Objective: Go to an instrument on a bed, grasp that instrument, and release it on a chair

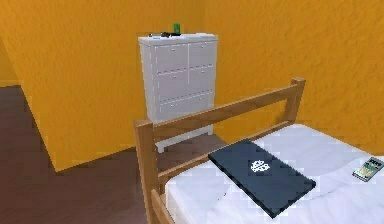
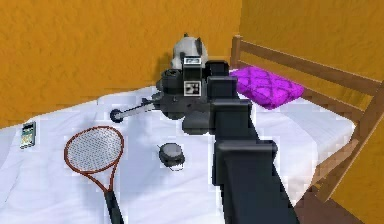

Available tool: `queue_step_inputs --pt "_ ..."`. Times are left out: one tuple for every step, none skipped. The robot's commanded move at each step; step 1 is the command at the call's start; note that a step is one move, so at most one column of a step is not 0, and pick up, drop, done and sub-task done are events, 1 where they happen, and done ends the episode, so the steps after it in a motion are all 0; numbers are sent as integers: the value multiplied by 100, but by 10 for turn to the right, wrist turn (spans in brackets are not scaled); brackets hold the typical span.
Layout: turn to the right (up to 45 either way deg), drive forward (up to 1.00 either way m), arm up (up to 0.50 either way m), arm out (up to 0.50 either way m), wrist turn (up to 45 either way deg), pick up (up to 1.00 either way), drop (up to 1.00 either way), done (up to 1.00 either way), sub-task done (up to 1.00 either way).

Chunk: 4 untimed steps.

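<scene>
The white bed (image 2: 110, 195) spreads across the arm side view. On it lie a red-framed racket (image 2: 95, 155), a small round dark object (image 2: 172, 154) and a phone-like slab (image 2: 28, 134). The dark arm (image 2: 240, 150) rises from the bottom edge over the sheet. At its far end the gripper (image 2: 124, 112) points left above the sheet; I cannot tell whether it holds anything. A grey and white object (image 2: 188, 48) sits behind the arm's marker squares. In the forward view the bed (image 1: 330, 150) carries a dark closed laptop (image 1: 262, 175) and the phone-like slab (image 1: 368, 168).
A purple pillow (image 2: 265, 85) lies by the wooden headboard (image 2: 300, 68). The bed's wooden end rail (image 1: 215, 115) crosses the forward view. Behind it a white dresser (image 1: 180, 75) stands against the orange wall, with a small green thing (image 1: 177, 28) on top. Dark floor (image 1: 40, 170) lies on the left.
</scene>
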Motion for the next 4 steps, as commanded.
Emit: queue_step_inputs --pt "0 0 0 0 300 0 0 0 0" --pt "0 0 -30 0 0 0 0 0 0" --pt "0 0 0 0 0 100 0 0 0" --pt "0 0 10 0 0 0 0 0 0"
